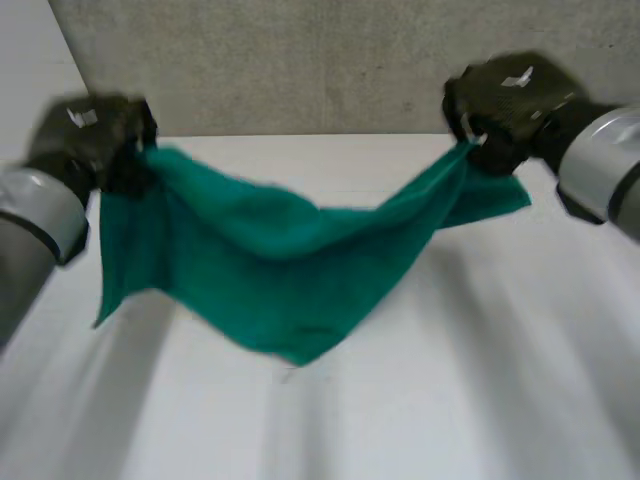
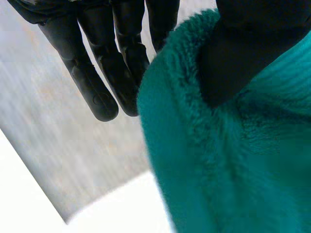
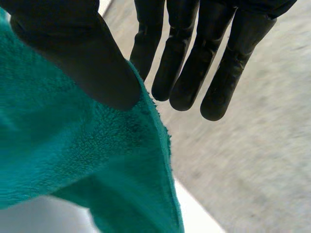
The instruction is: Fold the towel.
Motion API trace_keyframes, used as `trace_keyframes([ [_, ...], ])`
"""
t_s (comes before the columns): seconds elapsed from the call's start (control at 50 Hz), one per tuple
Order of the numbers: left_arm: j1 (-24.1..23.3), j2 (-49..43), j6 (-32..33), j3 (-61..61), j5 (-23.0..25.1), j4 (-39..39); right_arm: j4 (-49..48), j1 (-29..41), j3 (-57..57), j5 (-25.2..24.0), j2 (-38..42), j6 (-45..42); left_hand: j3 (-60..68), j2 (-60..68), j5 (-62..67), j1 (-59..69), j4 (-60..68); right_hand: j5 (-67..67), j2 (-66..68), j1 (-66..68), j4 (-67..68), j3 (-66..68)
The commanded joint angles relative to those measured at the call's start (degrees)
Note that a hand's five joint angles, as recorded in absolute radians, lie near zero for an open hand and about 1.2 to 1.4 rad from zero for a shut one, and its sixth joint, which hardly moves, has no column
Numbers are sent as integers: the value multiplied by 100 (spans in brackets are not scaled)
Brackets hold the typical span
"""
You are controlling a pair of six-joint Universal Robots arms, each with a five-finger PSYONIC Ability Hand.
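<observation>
Left hand (image 1: 95,140), at ten o'clock, and right hand (image 1: 505,105), at two o'clock, each pinch one end of the single green towel (image 1: 280,270) under a thumb; it sags between them above the white table (image 1: 450,380).

Before the wall (image 1: 300,60), the hanging towel (image 1: 290,260) spans the table (image 1: 450,400), whose near side lies free.

A bare lab-like workspace: a white table (image 1: 450,390) against a grey concrete wall (image 1: 300,70).
</observation>
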Motion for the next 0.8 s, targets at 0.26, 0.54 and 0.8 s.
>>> trace_keyframes([
  [0.26, -33, -1979, -80, -705, -932, -304, 587, 839, -501, 809, 2619, -470, -1598, -1623, -1257, -1323, -1612, 1369, 1267, 2370, 1193, 1239],
  [0.54, -596, -10, 1590, -1085, -959, -1457, 104, 831, 158, 800, 2312, -444, -5656, -5681, -5315, -5381, -5670, 1369, 1267, 2370, 1193, 1239],
  [0.8, -1840, -1060, 1590, 443, -977, -753, -116, 804, 483, 817, 2215, -443, -5454, -5480, -5114, -5180, -5468, 1369, 1267, 2370, 1193, 1239],
])
